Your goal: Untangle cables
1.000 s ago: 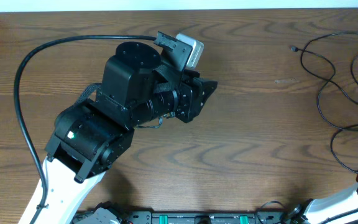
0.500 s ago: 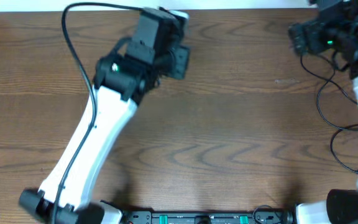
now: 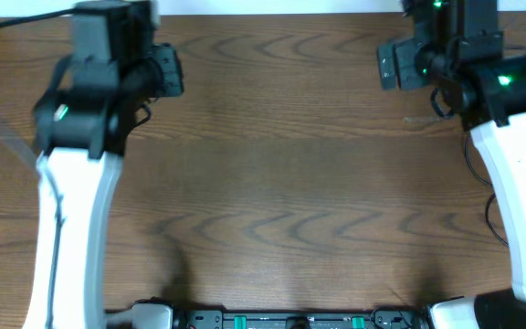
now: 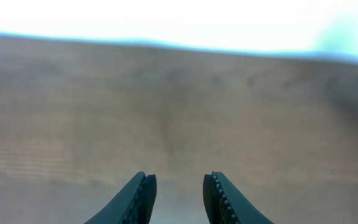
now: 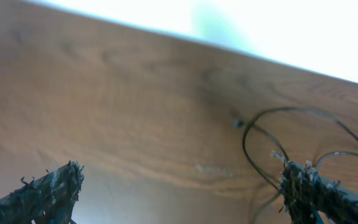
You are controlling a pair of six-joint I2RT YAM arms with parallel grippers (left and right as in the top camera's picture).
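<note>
The right pincer (image 5: 180,177) hangs over the bench (image 3: 272,183) with its fingers spread wide and nothing between them. The black cable (image 5: 246,148) lies in loose loops on the wood just beside one finger of that pincer. Its small plug end (image 5: 236,123) sits on the side nearer the gap (from overhead, the right arm hides most of the cable). The left pincer (image 4: 179,180) is well apart from the right pincer, across the bench, its jaws parted only narrowly and empty.
</note>
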